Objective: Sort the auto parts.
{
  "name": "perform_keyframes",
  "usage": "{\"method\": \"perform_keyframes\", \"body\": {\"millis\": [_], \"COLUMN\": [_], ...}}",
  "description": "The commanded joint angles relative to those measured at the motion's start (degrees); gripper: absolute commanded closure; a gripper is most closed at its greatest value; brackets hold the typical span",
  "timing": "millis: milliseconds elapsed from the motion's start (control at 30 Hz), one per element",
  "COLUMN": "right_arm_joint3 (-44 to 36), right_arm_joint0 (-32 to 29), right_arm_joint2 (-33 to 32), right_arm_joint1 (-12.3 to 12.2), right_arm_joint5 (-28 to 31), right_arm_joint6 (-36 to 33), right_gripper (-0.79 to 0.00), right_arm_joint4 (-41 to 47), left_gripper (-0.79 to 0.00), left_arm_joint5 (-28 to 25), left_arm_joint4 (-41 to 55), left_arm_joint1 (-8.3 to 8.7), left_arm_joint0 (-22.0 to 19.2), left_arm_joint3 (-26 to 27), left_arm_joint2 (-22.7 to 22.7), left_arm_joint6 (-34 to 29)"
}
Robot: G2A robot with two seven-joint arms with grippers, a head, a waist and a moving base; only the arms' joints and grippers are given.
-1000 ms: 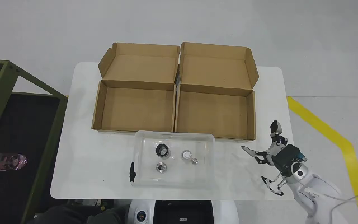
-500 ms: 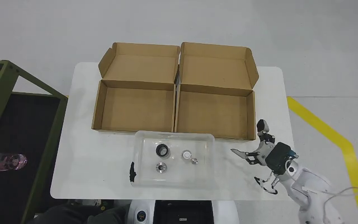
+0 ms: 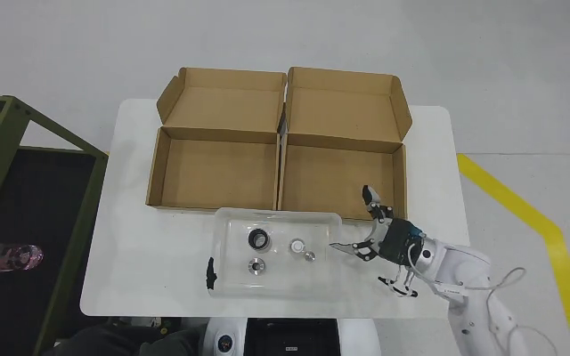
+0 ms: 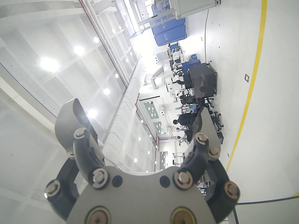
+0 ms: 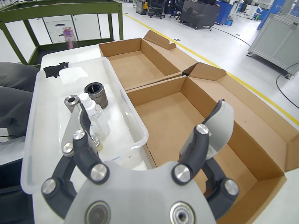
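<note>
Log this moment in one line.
right gripper open at tray edge | left gripper open, holding nothing | parts in tray | none picked yet

A green cart (image 3: 44, 205) holding a pink bottle (image 3: 18, 256) stands beside the white table (image 3: 125, 258).

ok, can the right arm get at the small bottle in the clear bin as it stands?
Probably yes: the right end effector hangs open at the rim of the clear bin, and the small bottle stands uncovered just ahead of it.
</note>
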State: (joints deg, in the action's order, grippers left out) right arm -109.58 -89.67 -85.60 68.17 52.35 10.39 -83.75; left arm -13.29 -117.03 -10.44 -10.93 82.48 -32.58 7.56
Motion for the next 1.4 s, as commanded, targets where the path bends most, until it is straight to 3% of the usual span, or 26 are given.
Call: {"method": "perform_keyframes", "body": {"millis": [0, 333, 667, 1133, 1367], "right_arm_joint3": [0.3, 0.3, 0.7, 1.0, 2.0], "right_arm_joint0": [1.5, 7.4, 12.1, 14.2, 15.2], "right_arm_joint2": [1.4, 9.1, 17.2, 21.8, 22.6], "right_arm_joint1": [0.0, -0.2, -0.8, -2.6, -3.1], "right_arm_joint5": [1.3, 5.4, 5.6, 5.6, 5.4], "right_arm_joint6": [-1.3, -11.0, -21.6, -29.8, -32.0], "right_gripper": [-0.785, -0.785, -0.785, -0.785, -0.736], "right_arm_joint4": [0.8, 1.4, 3.1, 6.8, 7.6], "left_gripper": [-0.785, -0.785, -0.785, -0.785, -0.785], "left_arm_joint5": [0.0, 0.0, 0.0, 0.0, 0.0], "left_arm_joint4": [0.0, 0.0, 0.0, 0.0, 0.0], "left_arm_joint1": [0.0, 0.0, 0.0, 0.0, 0.0], "left_arm_joint0": [0.0, 0.0, 0.0, 0.0, 0.0], "left_arm_joint3": [0.0, 0.0, 0.0, 0.0, 0.0], "left_arm_joint2": [0.0, 0.0, 0.0, 0.0, 0.0], "left_arm_joint6": [0.0, 0.0, 0.0, 0.0, 0.0]}}
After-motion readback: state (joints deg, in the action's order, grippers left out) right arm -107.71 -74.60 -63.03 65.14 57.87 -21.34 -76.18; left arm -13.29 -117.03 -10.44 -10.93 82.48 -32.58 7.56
